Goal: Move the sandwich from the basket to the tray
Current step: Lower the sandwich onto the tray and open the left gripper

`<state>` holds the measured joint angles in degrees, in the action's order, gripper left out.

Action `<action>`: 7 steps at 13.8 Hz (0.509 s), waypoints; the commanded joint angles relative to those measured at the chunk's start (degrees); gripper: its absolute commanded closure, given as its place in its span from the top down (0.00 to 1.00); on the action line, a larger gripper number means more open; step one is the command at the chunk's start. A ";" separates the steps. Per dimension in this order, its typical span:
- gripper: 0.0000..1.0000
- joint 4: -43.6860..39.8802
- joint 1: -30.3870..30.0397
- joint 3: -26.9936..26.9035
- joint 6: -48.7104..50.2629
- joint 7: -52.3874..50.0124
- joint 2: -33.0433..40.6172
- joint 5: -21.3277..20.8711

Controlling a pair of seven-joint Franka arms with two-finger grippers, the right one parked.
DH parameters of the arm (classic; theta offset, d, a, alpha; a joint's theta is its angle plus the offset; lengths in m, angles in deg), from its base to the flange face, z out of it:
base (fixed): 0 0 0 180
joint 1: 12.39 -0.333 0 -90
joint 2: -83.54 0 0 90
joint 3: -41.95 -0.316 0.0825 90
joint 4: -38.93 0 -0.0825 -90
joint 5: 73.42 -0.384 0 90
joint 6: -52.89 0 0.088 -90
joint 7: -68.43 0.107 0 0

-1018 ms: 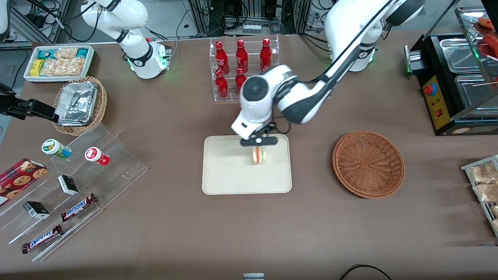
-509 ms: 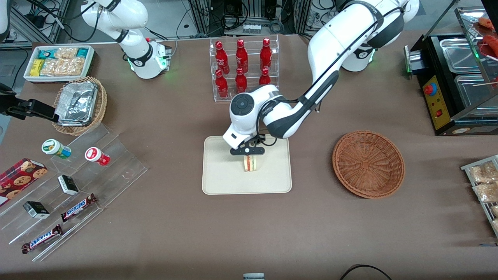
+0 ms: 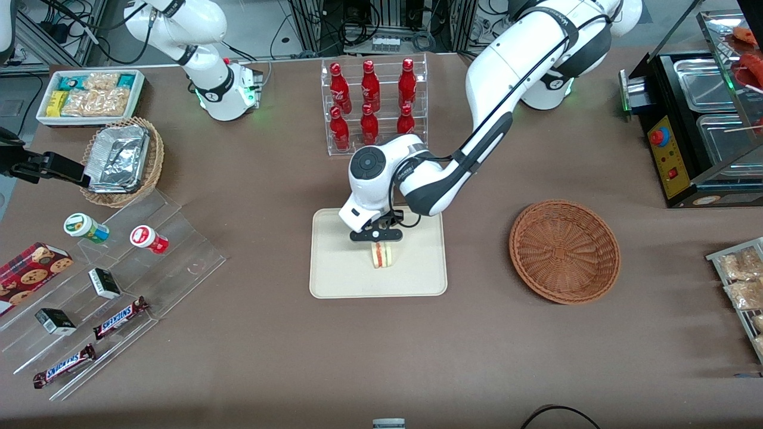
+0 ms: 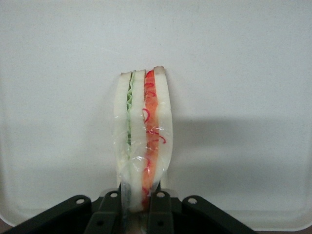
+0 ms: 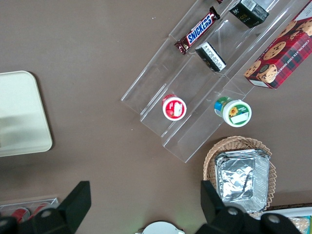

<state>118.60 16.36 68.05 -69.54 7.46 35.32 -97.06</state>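
Observation:
My left gripper (image 3: pixel 379 242) is shut on the sandwich (image 3: pixel 382 255), a pale bread wedge with red, pink and green layers, and holds it low over the middle of the cream-white tray (image 3: pixel 340 268). In the left wrist view the sandwich (image 4: pixel 144 136) stands on edge between my black fingers (image 4: pixel 109 209), with the tray surface (image 4: pixel 243 73) close under it. I cannot tell whether it touches the tray. The reddish-brown wicker basket (image 3: pixel 564 251) lies empty beside the tray, toward the working arm's end of the table.
A clear rack of red bottles (image 3: pixel 372 101) stands farther from the front camera than the tray. Clear stepped shelves with snacks (image 3: pixel 113 280), a tan basket with foil packets (image 3: pixel 122 159) and a white bin of snack packets (image 3: pixel 89 95) lie toward the parked arm's end.
My left gripper has moved with the sandwich toward the parked arm's end and lower over the tray, then slowed near the tray's middle.

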 commanded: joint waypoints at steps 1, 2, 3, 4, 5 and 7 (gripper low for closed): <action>1.00 -2.15 1.13 -0.70 -0.18 -0.82 -1.44 -2.28; 1.00 -2.15 1.05 -0.70 0.08 -1.08 -0.91 -2.64; 1.00 -2.15 0.87 -0.70 0.61 -1.17 -0.21 -2.47; 1.00 -1.98 0.35 -0.61 2.44 -1.35 1.54 -1.94; 1.00 -1.97 0.26 -0.52 5.59 -1.43 3.56 -1.68; 1.00 -1.97 -0.62 -0.61 10.18 -1.52 8.30 2.95</action>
<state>115.80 16.11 67.97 -63.76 6.85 37.79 -97.29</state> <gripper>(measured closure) 0.070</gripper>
